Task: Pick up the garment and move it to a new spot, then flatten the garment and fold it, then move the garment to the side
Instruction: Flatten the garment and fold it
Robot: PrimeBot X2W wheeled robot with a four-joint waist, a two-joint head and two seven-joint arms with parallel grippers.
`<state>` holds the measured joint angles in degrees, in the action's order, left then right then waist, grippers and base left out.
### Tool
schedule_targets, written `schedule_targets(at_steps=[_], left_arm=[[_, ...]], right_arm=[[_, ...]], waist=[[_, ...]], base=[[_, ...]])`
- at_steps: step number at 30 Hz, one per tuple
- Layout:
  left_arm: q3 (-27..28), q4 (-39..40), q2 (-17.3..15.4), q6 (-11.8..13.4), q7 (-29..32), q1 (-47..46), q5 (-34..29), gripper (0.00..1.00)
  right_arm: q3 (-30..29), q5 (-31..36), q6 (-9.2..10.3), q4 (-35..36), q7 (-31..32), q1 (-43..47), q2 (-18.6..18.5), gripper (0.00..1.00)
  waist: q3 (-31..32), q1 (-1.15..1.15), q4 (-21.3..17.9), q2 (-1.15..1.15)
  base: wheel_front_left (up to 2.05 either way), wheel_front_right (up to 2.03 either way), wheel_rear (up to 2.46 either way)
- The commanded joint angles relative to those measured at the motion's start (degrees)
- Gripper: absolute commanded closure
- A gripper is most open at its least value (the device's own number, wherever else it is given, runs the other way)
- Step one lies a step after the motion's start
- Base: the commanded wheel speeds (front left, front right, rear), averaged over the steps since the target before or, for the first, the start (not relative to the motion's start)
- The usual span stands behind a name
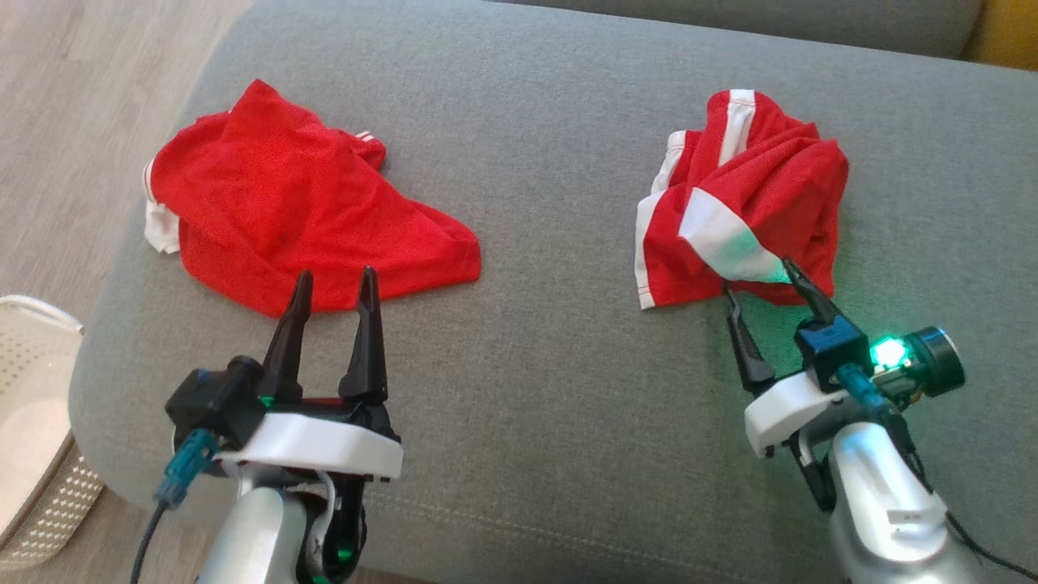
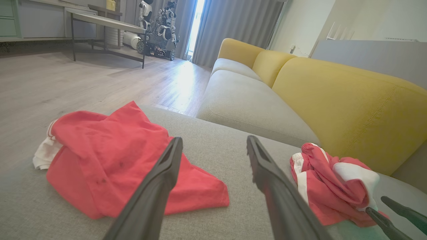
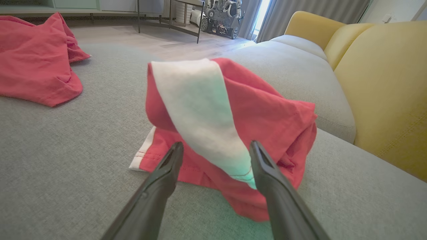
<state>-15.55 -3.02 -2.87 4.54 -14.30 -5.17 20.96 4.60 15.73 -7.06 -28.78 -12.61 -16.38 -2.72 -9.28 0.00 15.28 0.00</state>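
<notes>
Your right gripper (image 1: 758, 280) stands wide open and holds nothing. Its two fingers sit either side of the near edge of the striped garment (image 1: 754, 203), and in the right wrist view the white band (image 3: 200, 110) runs down between them. I cannot tell whether the tips touch the cloth. That garment lies crumpled in a loose heap on the right part of the grey sofa seat (image 1: 551, 243), with one fold standing up.

Your left gripper (image 1: 336, 274) is equally open and empty. Its tips are at the near hem of a plain red garment (image 1: 300, 219), which lies flatter on the left part of the seat, well apart from the striped one.

I judge this to be the first step, the pick-up: nothing is lifted, flattened or folded. The right arm looks closer to a grasp, so I take the striped piece as the one in hand, though the left may be going for its own.

Next, ease the right fingers a little further in so the fold sits well between them. Close, then lift clear of the cushion before carrying. The bare cushion between the two garments looks like a usable new spot.

Further out, a yellow backrest (image 2: 350, 106) rises behind the seat, and a pale basket (image 1: 32, 422) stands on the wooden floor (image 1: 65, 97) by the left corner.
</notes>
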Motion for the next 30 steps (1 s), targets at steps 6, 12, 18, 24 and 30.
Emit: schedule_targets(at_steps=[6,12,18,24,30], left_arm=[[1.06,2.33,-0.01,0.66,-0.70,-2.79,0.93,0.00],[0.71,2.08,-0.01,0.99,-0.70,-2.77,1.19,0.00],[1.00,1.89,-0.01,1.15,-0.70,-2.48,1.40,0.00],[0.47,2.18,-0.01,1.24,-0.70,-2.31,1.82,0.00],[-0.74,2.49,-0.01,1.42,-0.70,-2.63,2.72,0.00]], right_arm=[[-1.46,1.82,-0.43,-2.82,-1.51,-5.36,-0.16,0.77],[-3.68,1.36,-0.43,-3.29,-2.04,-7.15,-0.16,1.00],[-10.14,2.36,-0.43,-0.79,-2.04,-8.42,-1.65,1.00],[-14.78,1.91,-0.43,2.34,1.86,-12.47,-9.19,1.00],[-16.15,0.29,-0.43,3.93,7.81,-18.33,-18.56,1.00]], waist=[[-1.34,0.00,1.09,0.00],[-1.11,0.00,0.84,0.00],[0.48,0.00,-0.86,0.00],[1.09,0.00,-1.93,0.00],[-0.46,0.00,-1.73,0.00]], base=[[0.00,0.00,0.00],[0.00,0.00,0.00],[0.00,0.00,0.00],[0.00,0.00,0.00],[0.00,0.00,0.00]])
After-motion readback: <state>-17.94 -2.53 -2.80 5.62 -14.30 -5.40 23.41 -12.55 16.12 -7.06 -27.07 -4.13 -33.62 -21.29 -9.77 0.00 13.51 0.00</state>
